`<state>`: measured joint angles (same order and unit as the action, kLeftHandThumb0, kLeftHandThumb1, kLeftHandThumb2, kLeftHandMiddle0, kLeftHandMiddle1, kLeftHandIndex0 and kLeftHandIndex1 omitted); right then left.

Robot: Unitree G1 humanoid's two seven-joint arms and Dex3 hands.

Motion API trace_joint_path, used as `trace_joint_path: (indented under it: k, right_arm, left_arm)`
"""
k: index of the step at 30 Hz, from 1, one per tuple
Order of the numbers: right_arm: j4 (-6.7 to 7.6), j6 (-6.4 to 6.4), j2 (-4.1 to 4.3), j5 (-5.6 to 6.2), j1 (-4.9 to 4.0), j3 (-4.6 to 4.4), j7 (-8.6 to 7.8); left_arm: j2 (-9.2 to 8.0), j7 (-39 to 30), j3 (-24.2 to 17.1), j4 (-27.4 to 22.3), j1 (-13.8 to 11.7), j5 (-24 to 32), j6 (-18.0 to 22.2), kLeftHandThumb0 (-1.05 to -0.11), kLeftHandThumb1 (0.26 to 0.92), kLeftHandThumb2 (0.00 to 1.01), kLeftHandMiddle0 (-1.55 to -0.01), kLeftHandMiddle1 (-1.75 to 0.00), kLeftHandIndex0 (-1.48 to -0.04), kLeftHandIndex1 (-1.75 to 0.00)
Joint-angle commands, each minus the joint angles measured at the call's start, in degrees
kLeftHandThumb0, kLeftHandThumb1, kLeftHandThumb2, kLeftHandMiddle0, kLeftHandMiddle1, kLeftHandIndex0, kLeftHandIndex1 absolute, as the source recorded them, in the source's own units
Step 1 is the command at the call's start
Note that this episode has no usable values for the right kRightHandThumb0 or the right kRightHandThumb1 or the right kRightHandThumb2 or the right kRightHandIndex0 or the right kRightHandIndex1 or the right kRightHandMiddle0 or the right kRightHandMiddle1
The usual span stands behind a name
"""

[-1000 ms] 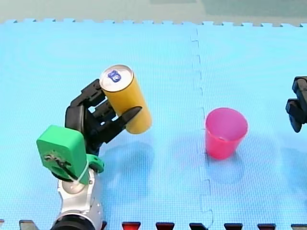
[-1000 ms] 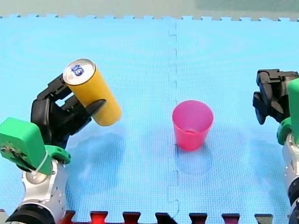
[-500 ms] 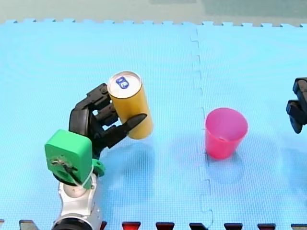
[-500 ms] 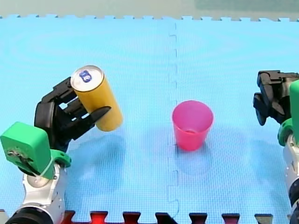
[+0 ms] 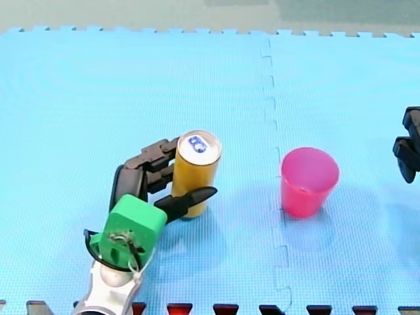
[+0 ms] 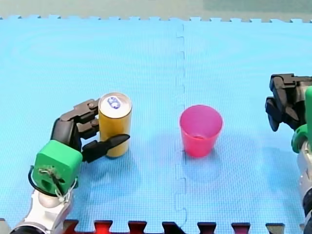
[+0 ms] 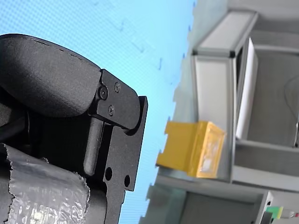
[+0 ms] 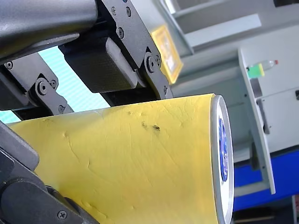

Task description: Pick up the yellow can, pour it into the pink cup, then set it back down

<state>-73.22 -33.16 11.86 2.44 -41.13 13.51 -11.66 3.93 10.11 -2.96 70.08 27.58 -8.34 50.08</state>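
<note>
The yellow can (image 5: pixel 194 172) stands nearly upright at the mat's left-centre, its silver top with a blue tab facing up. My left hand (image 5: pixel 164 184) is shut on the can, two fingers behind it and the thumb across its front. In the second wrist view the can (image 8: pixel 135 158) lies between black fingers (image 8: pixel 100 65). The pink cup (image 5: pixel 307 182) stands upright to the right of the can, a hand's width away. My right hand (image 6: pixel 285 100) hangs at the right edge, beyond the cup, holding nothing.
The blue foam mat (image 5: pixel 216 85) covers the whole surface, with a seam (image 5: pixel 272 98) running front to back just left of the cup. Red and black blocks (image 6: pixel 146 227) line the near edge. A yellow box (image 7: pixel 196 149) and grey shelving stand past the mat's edge.
My left hand has come down and moved right toward the cup, carrying the can. The can has gone from tilted to nearly upright. The right hand has stayed put.
</note>
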Motion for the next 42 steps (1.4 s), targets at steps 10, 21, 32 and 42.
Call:
trace_joint_path:
  k: [10,21,32,42]
  right_arm:
    - [0.05,-0.15,1.04,0.70,0.24,0.53,-0.67]
    - [0.11,-0.17,1.31,0.55,0.21,0.41,-0.41]
    - [0.13,-0.17,1.43,0.26,0.04,0.11,0.07]
    - [0.23,-0.17,1.23,0.32,0.03,-0.13,0.36]
  left_arm:
    - [1.70,-8.76,-4.13,1.04,-0.32,7.79,-2.60,-0.363,0.800,0.00,-1.30,0.00,-1.21,0.00]
    - [2.14,-17.01,-8.24,1.69,-1.96,13.70,-5.06,-0.363,0.795,0.00,-1.31,0.00,-1.20,0.00]
    - [2.10,-16.91,-8.51,1.96,-2.35,13.22,-4.15,-0.359,0.788,0.00,-1.29,0.00,-1.20,0.00]
    - [-0.19,-3.41,-2.79,2.30,-3.21,2.41,0.05,-0.361,0.788,0.00,-1.28,0.00,-1.20,0.00]
